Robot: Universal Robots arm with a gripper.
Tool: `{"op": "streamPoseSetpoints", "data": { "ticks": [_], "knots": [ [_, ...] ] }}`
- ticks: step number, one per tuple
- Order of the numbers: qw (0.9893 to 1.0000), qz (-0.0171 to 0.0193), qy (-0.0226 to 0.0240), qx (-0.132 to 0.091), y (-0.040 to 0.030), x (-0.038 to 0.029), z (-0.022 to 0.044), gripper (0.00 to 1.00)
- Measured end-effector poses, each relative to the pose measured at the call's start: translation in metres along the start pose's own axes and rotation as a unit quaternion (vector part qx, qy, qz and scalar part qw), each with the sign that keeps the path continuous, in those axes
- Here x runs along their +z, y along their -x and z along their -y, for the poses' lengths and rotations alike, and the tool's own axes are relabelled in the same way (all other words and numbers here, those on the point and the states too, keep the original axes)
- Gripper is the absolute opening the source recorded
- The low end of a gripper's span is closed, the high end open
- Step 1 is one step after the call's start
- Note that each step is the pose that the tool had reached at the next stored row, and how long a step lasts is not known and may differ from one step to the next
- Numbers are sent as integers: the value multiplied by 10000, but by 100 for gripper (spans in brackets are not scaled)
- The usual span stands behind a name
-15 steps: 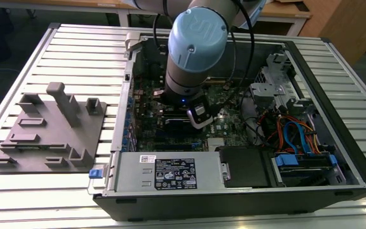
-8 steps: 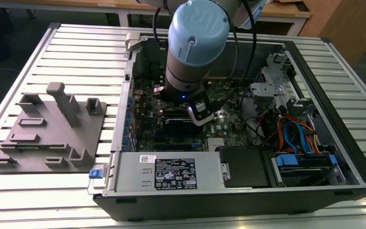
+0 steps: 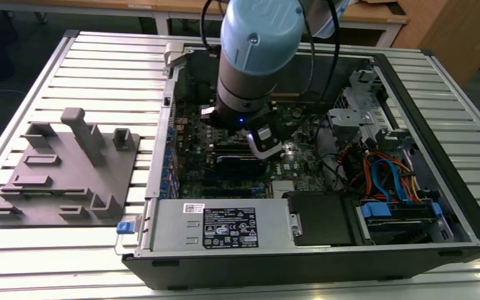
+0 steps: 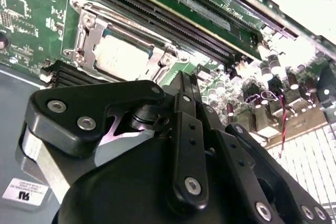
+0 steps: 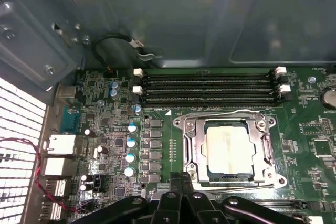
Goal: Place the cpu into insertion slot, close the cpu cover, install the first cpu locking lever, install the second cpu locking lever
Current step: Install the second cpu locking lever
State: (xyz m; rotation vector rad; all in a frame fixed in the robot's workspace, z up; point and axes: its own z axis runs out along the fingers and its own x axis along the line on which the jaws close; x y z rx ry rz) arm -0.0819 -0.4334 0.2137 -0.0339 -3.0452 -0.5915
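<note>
We saw the cpu (image 5: 227, 149) already seated in its socket under the closed cpu cover (image 5: 197, 148) near the motherboard's (image 5: 105, 103) memory-slot edge, so the tool (image 5: 181, 182), fingers pressed together and empty, hovered just beside the cover's edge.

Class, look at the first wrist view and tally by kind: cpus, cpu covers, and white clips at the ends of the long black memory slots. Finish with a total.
cpu: 1
cpu cover: 1
white clips: 5
Total: 7
</note>
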Motion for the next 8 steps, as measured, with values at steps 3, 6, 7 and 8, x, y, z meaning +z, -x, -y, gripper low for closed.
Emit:
{"op": "streamPoseSetpoints", "data": {
  "ticks": [3,6,7,8],
  "knots": [
    [10000,0,0,0,0,-3,-1,10],
    [10000,0,0,0,-1,-15,-6,10],
    [10000,0,0,0,-1,-16,-6,10],
    [10000,0,0,0,-1,-17,-7,10]
  ]
}}
